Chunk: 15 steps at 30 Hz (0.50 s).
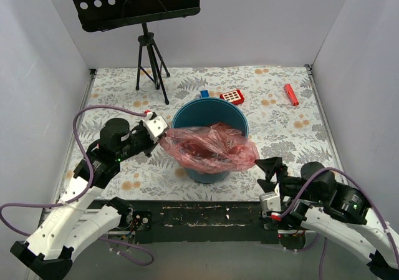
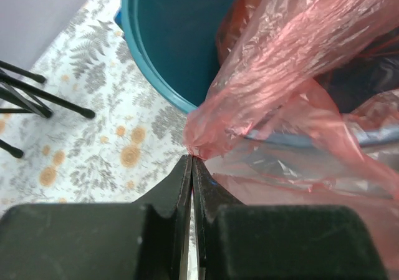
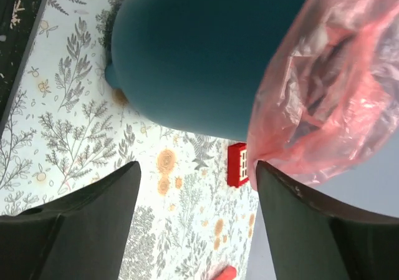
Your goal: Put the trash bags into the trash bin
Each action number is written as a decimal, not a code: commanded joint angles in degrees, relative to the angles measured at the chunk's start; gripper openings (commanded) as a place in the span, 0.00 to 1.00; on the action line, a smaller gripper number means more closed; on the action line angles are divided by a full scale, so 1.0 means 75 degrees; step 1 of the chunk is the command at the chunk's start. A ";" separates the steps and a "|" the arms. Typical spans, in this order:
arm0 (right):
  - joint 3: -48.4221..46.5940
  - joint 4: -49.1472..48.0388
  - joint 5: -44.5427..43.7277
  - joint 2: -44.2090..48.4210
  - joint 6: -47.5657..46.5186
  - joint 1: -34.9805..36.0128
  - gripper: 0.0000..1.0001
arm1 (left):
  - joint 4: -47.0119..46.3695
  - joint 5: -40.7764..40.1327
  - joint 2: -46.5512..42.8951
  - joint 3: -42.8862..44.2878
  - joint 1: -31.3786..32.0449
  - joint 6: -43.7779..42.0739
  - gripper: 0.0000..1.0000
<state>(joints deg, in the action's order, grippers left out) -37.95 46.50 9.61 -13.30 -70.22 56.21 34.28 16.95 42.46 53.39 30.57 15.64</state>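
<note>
The translucent pink-red trash bag [image 1: 212, 146] lies draped across the near half of the teal trash bin [image 1: 190, 111], spilling over its front rim. My left gripper [image 1: 163, 134] is shut on the bag's left corner, just outside the bin's left rim; the left wrist view shows the jaws pinched on the bag film [image 2: 262, 74] beside the bin wall [image 2: 168, 49]. My right gripper [image 1: 267, 168] is open, to the right of the bin and near the bag's right end. In the right wrist view the bag [image 3: 324, 105] touches the tip of one finger [image 3: 293, 205] and the bin [image 3: 199, 55] fills the top.
A small flat red box with white squares [image 1: 232, 96] and a blue piece [image 1: 204, 94] lie behind the bin. A red stick [image 1: 291, 94] lies at the back right. A black tripod stand [image 1: 149, 62] with a perforated tray stands at the back left. White walls enclose the table.
</note>
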 commanded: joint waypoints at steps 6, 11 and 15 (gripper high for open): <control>-0.4183 -0.1112 -0.1176 -0.2571 0.2400 -0.0041 0.83 | -0.2097 -0.0256 0.0069 -0.0005 -0.0021 -0.1428 0.00; -0.4442 -0.2730 -0.0639 -0.3579 0.2963 -0.0135 0.84 | -0.2298 -0.0209 0.0198 0.0205 -0.0021 -0.1442 0.00; -0.4688 -0.2919 0.0125 -0.4751 0.3302 -0.0135 0.87 | -0.2263 -0.0116 0.0315 0.0463 -0.0021 -0.1358 0.00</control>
<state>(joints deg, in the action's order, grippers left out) -70.67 29.67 5.80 -42.02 -50.72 55.37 19.14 15.64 44.38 53.63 30.57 6.00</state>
